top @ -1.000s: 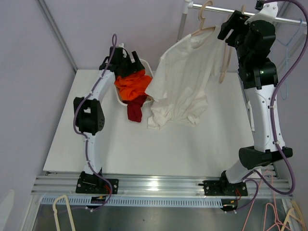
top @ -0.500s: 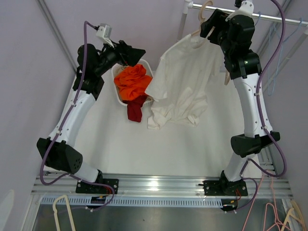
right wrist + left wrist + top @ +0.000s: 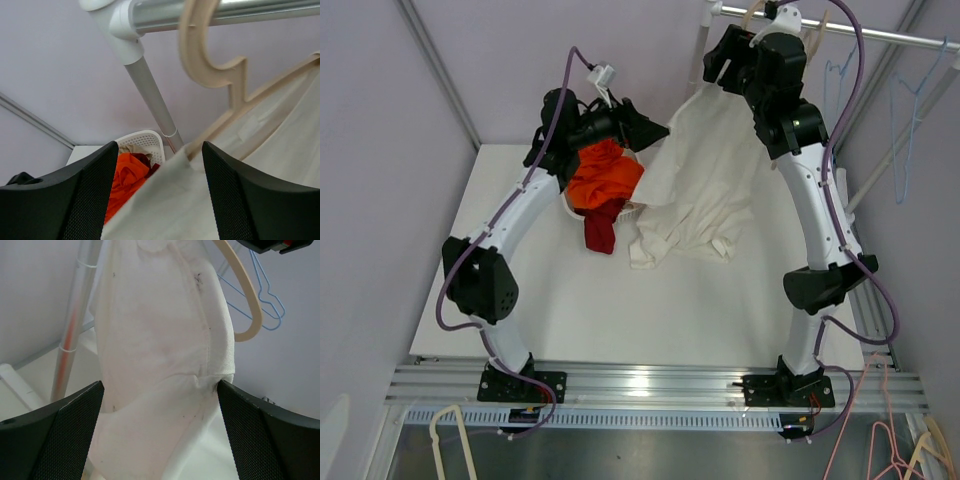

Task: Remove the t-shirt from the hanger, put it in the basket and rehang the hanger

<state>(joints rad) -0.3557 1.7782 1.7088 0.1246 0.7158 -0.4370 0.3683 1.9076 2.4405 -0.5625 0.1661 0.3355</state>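
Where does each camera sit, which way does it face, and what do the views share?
Top external: above and behind the bases, looking down on the table, with the left arm and right arm in full.
Left wrist: faces the hanging t-shirt; its own fingers flank it.
Right wrist: faces the hanger hooked on the rail; its own fingers sit below.
Shared: both wrist views show the t-shirt.

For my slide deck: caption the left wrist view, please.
Open left gripper frames the hanging white t-shirt, a beige hanger beside it.
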